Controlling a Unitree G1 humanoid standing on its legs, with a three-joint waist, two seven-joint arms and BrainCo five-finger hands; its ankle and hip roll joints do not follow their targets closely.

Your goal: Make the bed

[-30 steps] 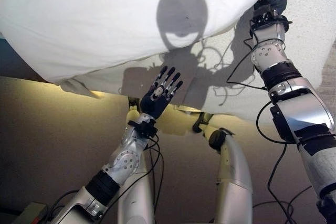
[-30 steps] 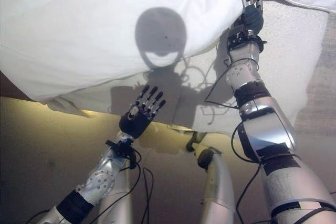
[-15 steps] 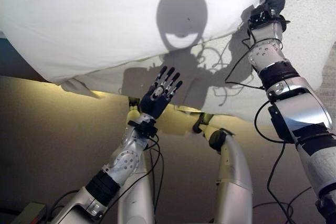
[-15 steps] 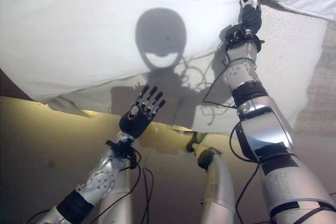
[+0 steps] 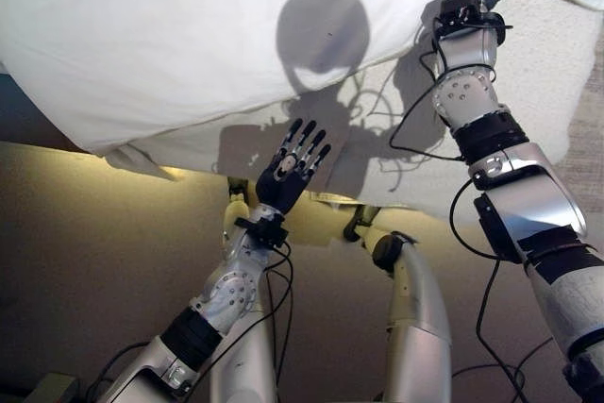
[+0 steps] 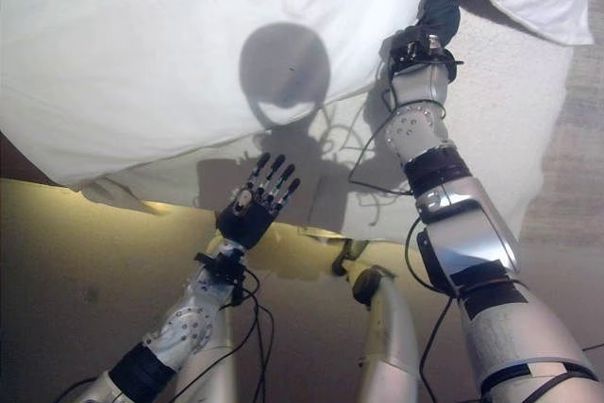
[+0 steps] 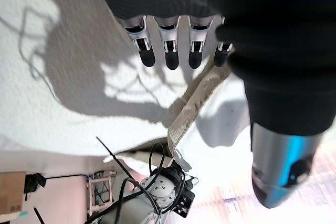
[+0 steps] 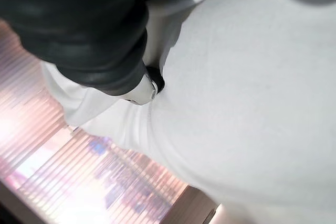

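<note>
Right hand [image 6: 439, 11]: the fingers are tucked into a fold of the large white fabric duvet [image 5: 189, 35]; they are closed, gripping it. The duvet lies bunched over the textured off-white mattress [image 5: 547, 73] of the bed. Left hand [image 5: 288, 172]: fingers straight and spread, raised beside the mattress edge, holding nothing.

A dull tan floor [image 5: 85, 261] spreads across the lower scene, lit warm yellow in a band along its far edge. A small flat tan box [image 5: 49, 390] lies on it at the near left corner. The left wrist view shows a brown cardboard box [image 7: 11, 192] and, near it, a small white frame stand [image 7: 100, 188].
</note>
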